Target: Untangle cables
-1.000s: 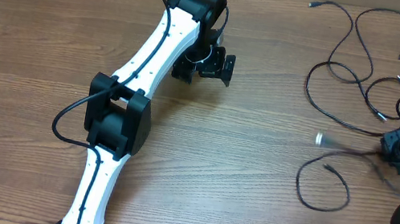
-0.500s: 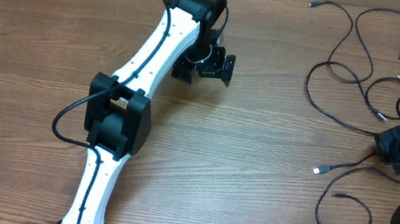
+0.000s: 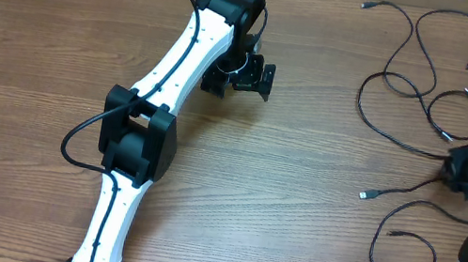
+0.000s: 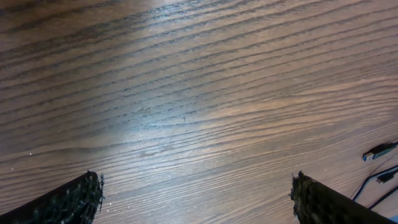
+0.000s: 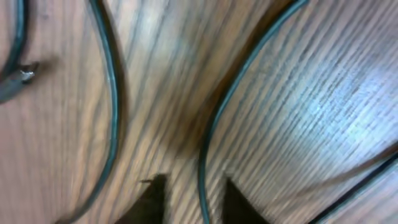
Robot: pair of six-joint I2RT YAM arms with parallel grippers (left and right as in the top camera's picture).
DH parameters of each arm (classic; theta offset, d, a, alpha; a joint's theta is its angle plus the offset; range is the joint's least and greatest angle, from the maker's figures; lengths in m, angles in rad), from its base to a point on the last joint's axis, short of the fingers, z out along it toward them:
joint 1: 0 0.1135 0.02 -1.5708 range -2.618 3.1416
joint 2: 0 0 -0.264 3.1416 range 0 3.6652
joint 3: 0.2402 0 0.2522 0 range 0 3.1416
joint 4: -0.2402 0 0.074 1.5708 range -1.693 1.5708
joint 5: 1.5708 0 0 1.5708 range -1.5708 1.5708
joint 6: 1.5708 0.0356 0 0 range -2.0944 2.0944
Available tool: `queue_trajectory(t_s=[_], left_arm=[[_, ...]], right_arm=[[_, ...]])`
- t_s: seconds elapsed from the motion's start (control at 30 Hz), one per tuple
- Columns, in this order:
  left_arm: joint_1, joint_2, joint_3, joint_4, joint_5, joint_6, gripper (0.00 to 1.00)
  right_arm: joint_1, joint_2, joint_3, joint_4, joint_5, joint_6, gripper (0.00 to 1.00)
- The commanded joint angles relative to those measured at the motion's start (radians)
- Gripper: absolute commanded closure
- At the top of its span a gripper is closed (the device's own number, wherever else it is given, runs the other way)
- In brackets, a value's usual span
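Overhead, the cables (image 3: pixel 359 100) sprawl loosely over the right side of the tabletop (image 3: pixel 30 40), well apart from the left gripper (image 3: pixel 245 76), which hangs released. At the wrist view, the right gripper (image 5: pixel 198 200) stands slightly parted, one cord (image 5: pixel 214 124) running between its fingertips. Light, limp and thin, the cables probably lift best pinched mid-run, clear of crossings.

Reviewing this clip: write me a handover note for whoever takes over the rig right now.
Left gripper: jaws wide open, empty, over bare table, away from the cables.
Right gripper: jaws partly open, one cable running between them, not pinched.
Cables: all on the right side, loops crossing by the right gripper; one plug lies free.
Done: some strands lie spread.
Left: separate the crossed loops.
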Motion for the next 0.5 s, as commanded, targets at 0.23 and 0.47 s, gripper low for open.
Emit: queue_trajectory(t_s=[0.23, 0.47], left_arm=[[-0.002, -0.007, 0.023, 0.002, -0.003, -0.002, 0.01], [-0.002, -0.007, 0.023, 0.005, -0.003, -0.002, 0.00]], right_arm=[[-0.004, -0.043, 0.058, -0.177, -0.005, -0.056, 0.00], [0.000, -0.124, 0.057, -0.296, -0.017, -0.082, 0.00]])
